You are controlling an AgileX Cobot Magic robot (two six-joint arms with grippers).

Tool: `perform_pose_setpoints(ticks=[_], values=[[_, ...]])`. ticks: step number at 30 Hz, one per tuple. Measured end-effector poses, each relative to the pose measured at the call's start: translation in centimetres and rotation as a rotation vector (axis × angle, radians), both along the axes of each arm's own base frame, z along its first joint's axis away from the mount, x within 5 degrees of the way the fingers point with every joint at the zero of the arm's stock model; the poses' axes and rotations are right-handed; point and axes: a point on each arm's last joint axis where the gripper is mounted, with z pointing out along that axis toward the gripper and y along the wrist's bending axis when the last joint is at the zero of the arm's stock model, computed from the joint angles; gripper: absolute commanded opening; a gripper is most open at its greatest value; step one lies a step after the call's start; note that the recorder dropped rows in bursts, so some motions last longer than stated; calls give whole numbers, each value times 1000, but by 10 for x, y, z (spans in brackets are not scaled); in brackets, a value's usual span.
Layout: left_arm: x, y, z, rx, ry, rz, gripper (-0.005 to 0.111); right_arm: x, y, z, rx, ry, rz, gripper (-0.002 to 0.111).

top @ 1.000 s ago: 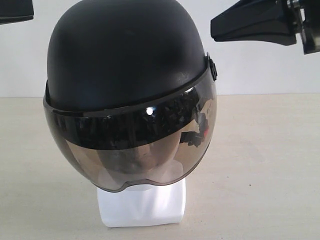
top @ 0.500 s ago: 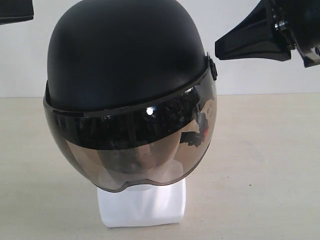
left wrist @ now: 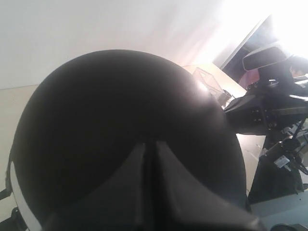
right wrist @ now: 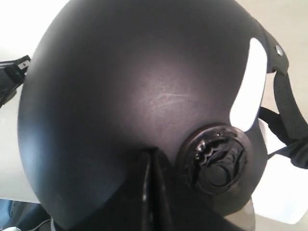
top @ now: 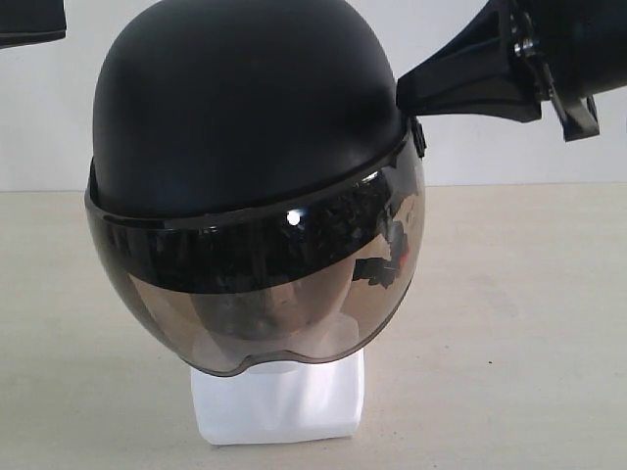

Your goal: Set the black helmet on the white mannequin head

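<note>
The black helmet (top: 245,108) sits over the white mannequin head, whose blocky base (top: 279,401) shows below the smoky visor (top: 265,294); the face is only a dim shape behind it. My right gripper (top: 404,93) is shut with nothing held, its tip at the helmet's side just above the visor pivot (right wrist: 216,161). The same gripper (right wrist: 150,153) rests close to the shell in the right wrist view. My left gripper (left wrist: 150,144) is shut and empty, pointing at the helmet's dome (left wrist: 125,125). In the exterior view only a corner of the left gripper (top: 29,24) shows at the upper left.
The mannequin stands on a beige tabletop (top: 529,323) before a white wall (top: 490,147). Black chin straps (right wrist: 288,115) hang at the helmet's side. The right arm (left wrist: 269,110) and some equipment appear beyond the helmet in the left wrist view.
My right gripper has swung left and tilted, bringing its tip from free air to the helmet's side. The helmet, the head and the left gripper have not moved.
</note>
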Motion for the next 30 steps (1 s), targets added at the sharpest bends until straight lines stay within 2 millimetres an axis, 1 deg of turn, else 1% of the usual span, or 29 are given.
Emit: perform_pose_setpoints(ticks=[4, 14, 19, 30], values=[[0, 0, 0, 0, 0, 0, 4, 3, 1, -12, -3, 36, -3, 0], [0, 0, 0, 0, 0, 0, 4, 3, 0, -14, -18, 31, -3, 0], [0, 0, 0, 0, 0, 0, 4, 3, -2, -25, -56, 52, -17, 0], [0, 0, 0, 0, 0, 0, 4, 3, -3, -24, -56, 45, -28, 0]])
